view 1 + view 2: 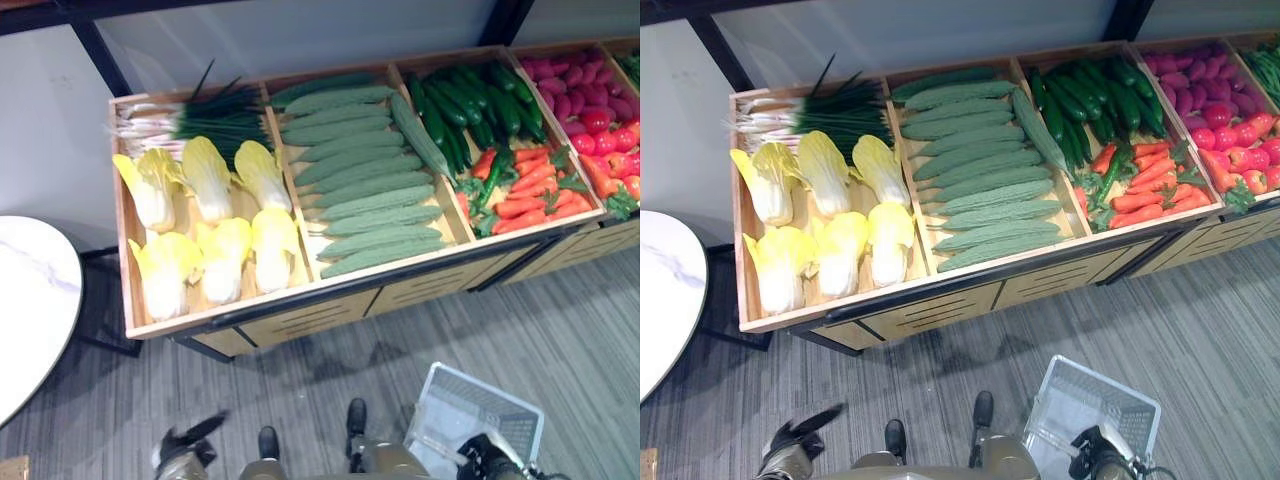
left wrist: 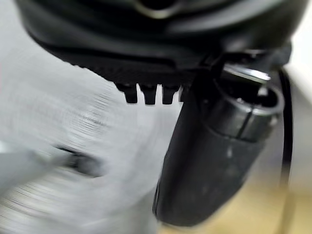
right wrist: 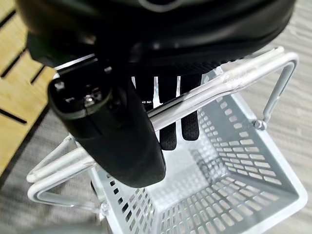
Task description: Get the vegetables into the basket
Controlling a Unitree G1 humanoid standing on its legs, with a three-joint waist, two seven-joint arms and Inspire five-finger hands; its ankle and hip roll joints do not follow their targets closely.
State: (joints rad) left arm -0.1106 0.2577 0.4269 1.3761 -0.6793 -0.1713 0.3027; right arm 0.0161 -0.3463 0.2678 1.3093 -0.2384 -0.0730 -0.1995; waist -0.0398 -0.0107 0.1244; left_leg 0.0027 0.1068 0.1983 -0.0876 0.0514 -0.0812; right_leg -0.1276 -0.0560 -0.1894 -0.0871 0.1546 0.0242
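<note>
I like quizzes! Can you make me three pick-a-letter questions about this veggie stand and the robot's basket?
1. Where do the cabbages lie? A) leftmost bin B) the floor C) the round table
2. What colour is the basket? A) red B) white C) black
3. What is the right hand doing? A) hanging open B) curled round the basket handle C) pinching a carrot

Answers: 1 A, they lie below the green onions in the stand's leftmost bin. 2 B, its mesh walls are white. 3 B, its fingers hook over the white handle bars.

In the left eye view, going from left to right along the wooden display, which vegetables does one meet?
Yellow cabbages → light green cucumbers → dark green cucumbers → red tomatoes.
</note>
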